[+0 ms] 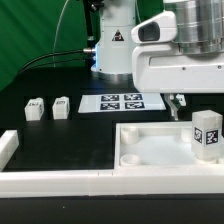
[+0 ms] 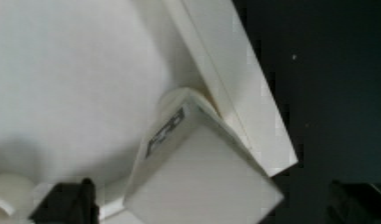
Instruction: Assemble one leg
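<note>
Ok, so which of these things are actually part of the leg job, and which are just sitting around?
In the job:
the upright leg standing at the white panel; the gripper, open.

Lying about:
two loose legs on the exterior view's left; the marker board; the white rail along the front.

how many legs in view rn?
3. First leg and second leg sit side by side on the table, exterior view's left; third leg stands in the white panel, at its right. Others may be hidden.
</note>
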Robot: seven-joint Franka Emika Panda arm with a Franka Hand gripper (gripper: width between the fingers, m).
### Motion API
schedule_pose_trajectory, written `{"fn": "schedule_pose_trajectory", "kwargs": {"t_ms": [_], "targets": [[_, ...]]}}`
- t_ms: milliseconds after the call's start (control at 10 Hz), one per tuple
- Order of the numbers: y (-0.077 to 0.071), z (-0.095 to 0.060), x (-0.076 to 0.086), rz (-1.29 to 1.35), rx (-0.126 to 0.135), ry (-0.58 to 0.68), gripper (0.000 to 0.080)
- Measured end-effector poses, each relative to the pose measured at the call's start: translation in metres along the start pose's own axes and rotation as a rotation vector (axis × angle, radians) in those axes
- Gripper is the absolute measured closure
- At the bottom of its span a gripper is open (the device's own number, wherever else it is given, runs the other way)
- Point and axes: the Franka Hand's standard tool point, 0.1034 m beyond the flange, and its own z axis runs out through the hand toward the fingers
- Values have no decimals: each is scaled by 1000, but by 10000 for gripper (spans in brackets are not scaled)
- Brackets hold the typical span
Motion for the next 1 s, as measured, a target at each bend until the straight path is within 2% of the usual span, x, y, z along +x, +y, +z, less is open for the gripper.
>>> {"fn": "schedule_pose_trajectory", "kwargs": {"t_ms": [300,700,800,900,1000], "targets": [[2,7,0,-305,0,11,151],[1,7,0,-312,2,12,151],[1,7,0,-312,2,12,274],[1,7,0,-312,2,12,274],[1,7,0,-312,2,12,408]]}}
